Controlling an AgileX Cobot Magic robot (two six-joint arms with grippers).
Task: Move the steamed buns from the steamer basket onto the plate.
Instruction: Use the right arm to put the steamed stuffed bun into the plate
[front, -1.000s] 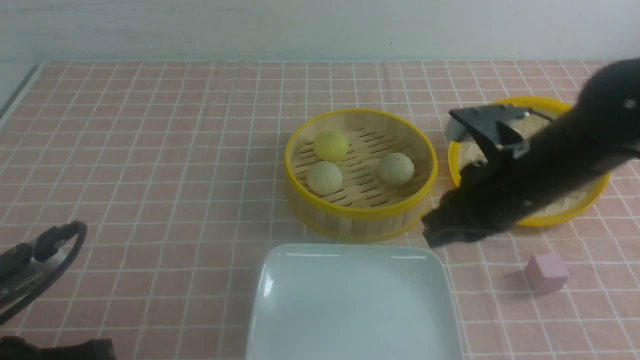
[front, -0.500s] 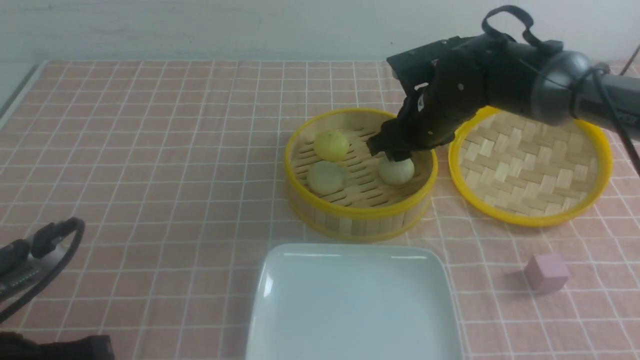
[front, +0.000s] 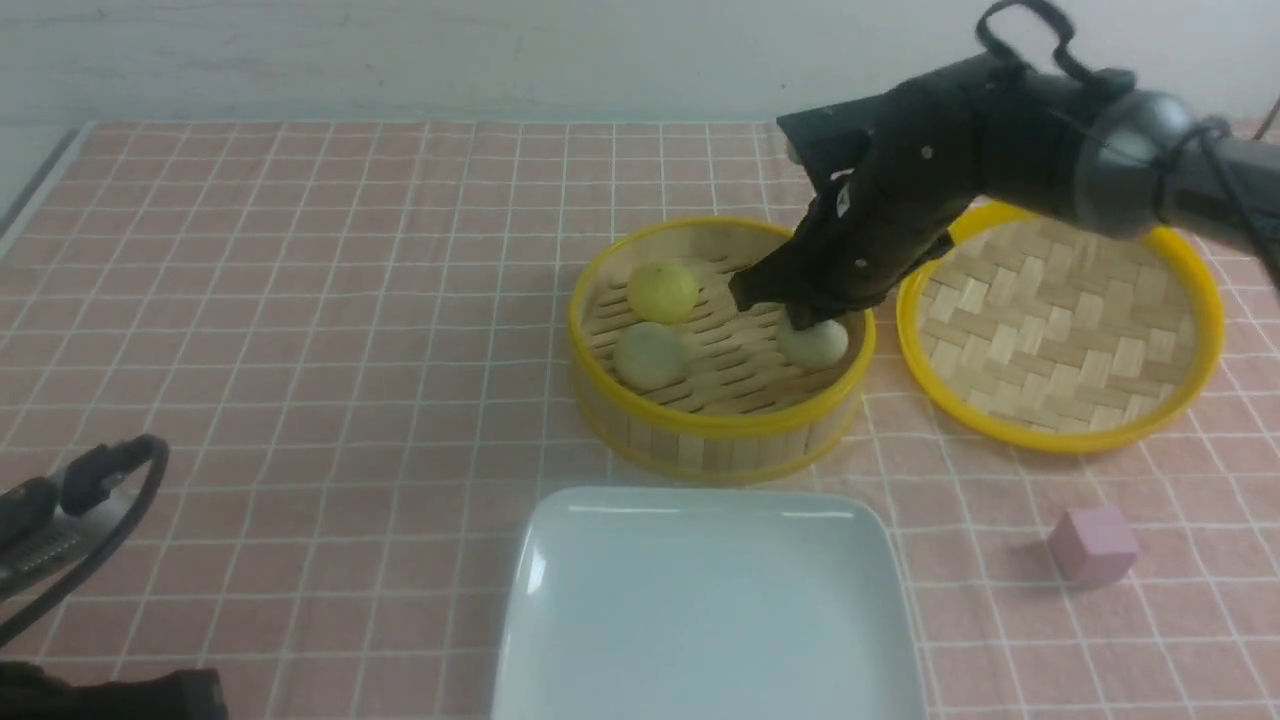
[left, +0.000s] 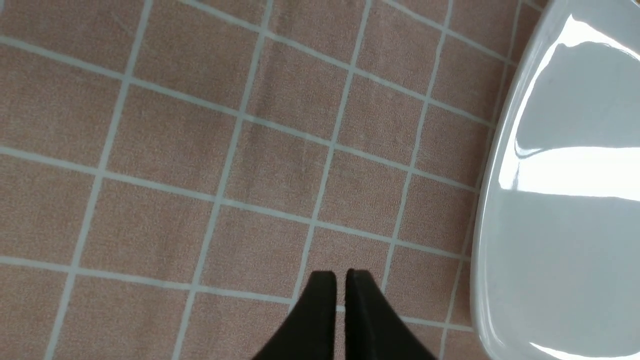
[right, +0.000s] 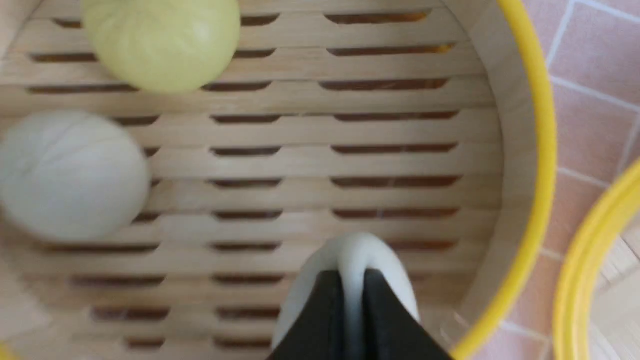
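Observation:
The steamer basket (front: 720, 440) stands at mid-table with three steamed buns inside. A yellow bun (front: 662, 290) lies at its far left and a pale bun (front: 650, 355) sits just in front of that one. My right gripper (front: 800, 318) reaches down into the basket's right side and is shut on the other pale bun (front: 818, 340). In the right wrist view the fingertips (right: 327, 280) pinch that bun (right: 350, 252), squeezing it between them. The white plate (front: 700, 600) lies in front of the basket. My left gripper (left: 340, 274) hovers over the cloth beside the plate (left: 560, 225), shut and holding nothing.
A shallow woven lid (front: 1060, 330) with a yellow rim lies right of the basket, close to its wall. A small pink cube (front: 1092, 543) sits at the front right. A pink checked cloth (front: 300, 300) covers the table.
My right arm swung from near the plate's back right corner into the basket and its jaws closed on the right-hand pale bun, nudging it slightly right. The left arm has barely moved.

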